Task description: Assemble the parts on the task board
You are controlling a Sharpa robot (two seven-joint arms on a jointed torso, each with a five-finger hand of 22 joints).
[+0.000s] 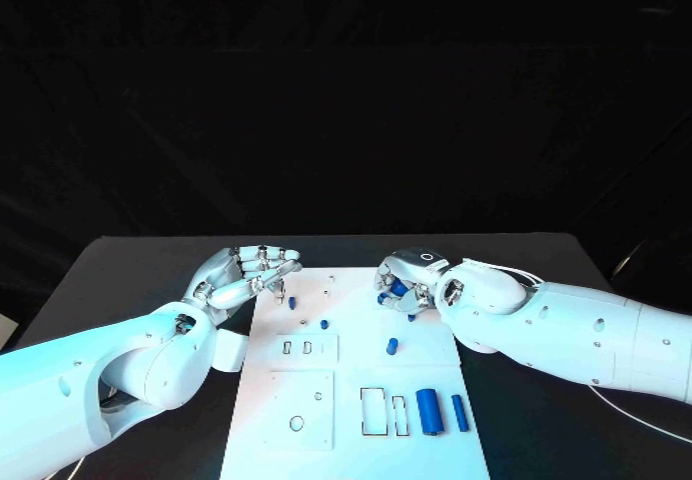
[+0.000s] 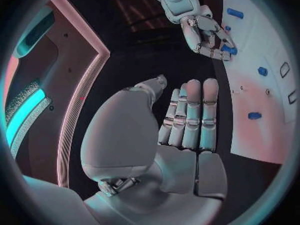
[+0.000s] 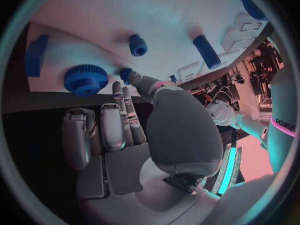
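While the left hand (image 1: 248,272) hangs part open and empty over the far-left edge of the white task board (image 1: 346,440), fingers partly curled side by side, the right hand (image 1: 408,284) hovers at the board's far-right edge with a small blue part (image 1: 397,288) among its fingers. Whether that part is truly pinched cannot be told. Other blue pieces dot the board, among them a toothed gear (image 3: 85,79) near the right hand and two cylinders (image 1: 441,410) at the near end. The parts look light, rigid and smooth, likely slippery, best pinched across their sides.
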